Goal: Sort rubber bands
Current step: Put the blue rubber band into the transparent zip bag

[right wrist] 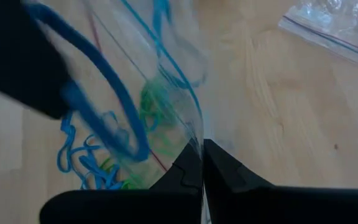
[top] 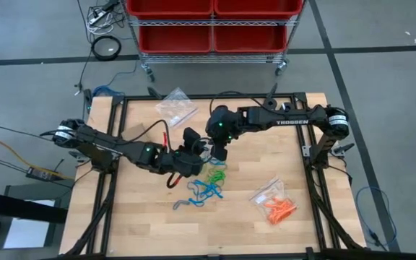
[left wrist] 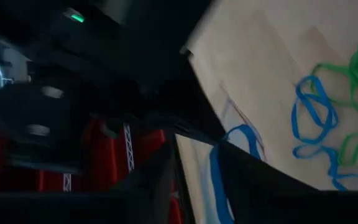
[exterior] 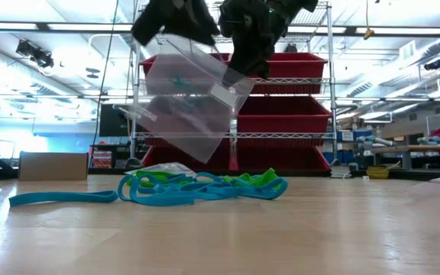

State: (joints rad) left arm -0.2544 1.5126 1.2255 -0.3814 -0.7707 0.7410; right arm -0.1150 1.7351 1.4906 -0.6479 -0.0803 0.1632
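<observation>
**Clear bag held up over the loose bands at mid-desk**

Both arms meet at the centre of the desk [top: 266,231]. The right tool [right wrist: 202,163] has its fingers pressed together on the rim of a clear plastic bag [exterior: 186,103], which hangs above the wood, tilted, in the low view. Through its wall in the right wrist view one blue rubber band [right wrist: 107,87] curves inside or against the film; I cannot tell which. The left tool [top: 193,155] sits right beside that bag, its fingers partly open; whether it grips anything I cannot tell.

Below the bag, a loose tangle of blue and green rubber bands [top: 209,184] lies on the wood; the strands overlap too much for a count. From the low view one long blue band [exterior: 59,198] stretches out flat to the side of the heap, green loops [exterior: 262,182] bunched at the other end.

Three bags in all. The second clear bag [top: 276,202], near the right-hand front of the desk, has orange bands [top: 280,211] at one end, packed too tight to count. The third bag [top: 176,105] lies flat at the far edge; its contents are not clear
</observation>
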